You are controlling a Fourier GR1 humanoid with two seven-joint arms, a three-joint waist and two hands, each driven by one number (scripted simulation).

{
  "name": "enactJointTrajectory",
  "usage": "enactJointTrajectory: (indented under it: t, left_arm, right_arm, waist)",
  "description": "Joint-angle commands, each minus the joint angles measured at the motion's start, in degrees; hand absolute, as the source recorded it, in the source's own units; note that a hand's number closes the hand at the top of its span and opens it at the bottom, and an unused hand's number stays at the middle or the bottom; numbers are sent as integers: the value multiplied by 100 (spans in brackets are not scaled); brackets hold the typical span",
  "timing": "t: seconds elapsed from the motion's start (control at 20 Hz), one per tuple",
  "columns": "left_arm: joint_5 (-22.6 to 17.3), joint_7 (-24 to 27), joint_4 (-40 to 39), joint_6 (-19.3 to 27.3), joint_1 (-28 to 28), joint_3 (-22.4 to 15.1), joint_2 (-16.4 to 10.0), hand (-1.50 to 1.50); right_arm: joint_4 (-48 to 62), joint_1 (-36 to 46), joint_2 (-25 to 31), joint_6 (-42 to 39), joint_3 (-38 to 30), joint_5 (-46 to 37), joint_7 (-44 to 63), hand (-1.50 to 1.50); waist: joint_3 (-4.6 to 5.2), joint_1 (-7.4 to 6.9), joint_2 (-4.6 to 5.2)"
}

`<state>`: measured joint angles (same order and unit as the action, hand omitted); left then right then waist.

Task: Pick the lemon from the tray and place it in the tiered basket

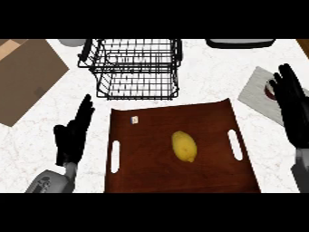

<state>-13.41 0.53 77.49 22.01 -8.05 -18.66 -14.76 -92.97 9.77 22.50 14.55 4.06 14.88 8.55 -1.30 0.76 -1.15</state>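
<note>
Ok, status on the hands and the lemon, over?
Both open: left hand left of the tray, right hand to its right. Mid-tray, lemon untouched. Nothing between it and the tiered basket beyond.

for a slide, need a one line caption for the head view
Lemon lying on the brown tray, wire tiered basket beyond it, left hand and right hand open at either side.

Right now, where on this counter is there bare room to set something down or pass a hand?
The tray is bare around the lemon. Open counter lies between the tiered basket and the grey mat, and left of the left hand. It is crowded at the right edge, where the right hand lies over the mat.
</note>
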Motion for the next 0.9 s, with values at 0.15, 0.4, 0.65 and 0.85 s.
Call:
enactJointTrajectory:
  t: [0.15, 0.4, 0.65, 0.85]
  left_arm:
    - [115, 90, 123, -591, -497, -136, -140, 0]
    - [-127, 731, -147, -1413, -239, -266, -167, 0]
    - [-105, 644, -75, -1508, -143, -157, -156, 0]
    - [-211, 853, 4, -1665, 251, 3, -387, 0]
  right_arm:
    - [461, 883, -1438, 1077, 1501, -1182, 323, -150]
    - [1795, 1292, -2203, 2252, 2293, -1512, 247, -150]
    - [2098, 1638, -2236, 3189, 3154, -1503, -835, -150]
    - [1590, 2264, -1597, 2801, 3301, -2828, 1184, -150]
  waist:
    - [137, -258, 136]
    - [133, -391, 207]
    - [129, -197, 127]
    - [147, -82, 50]
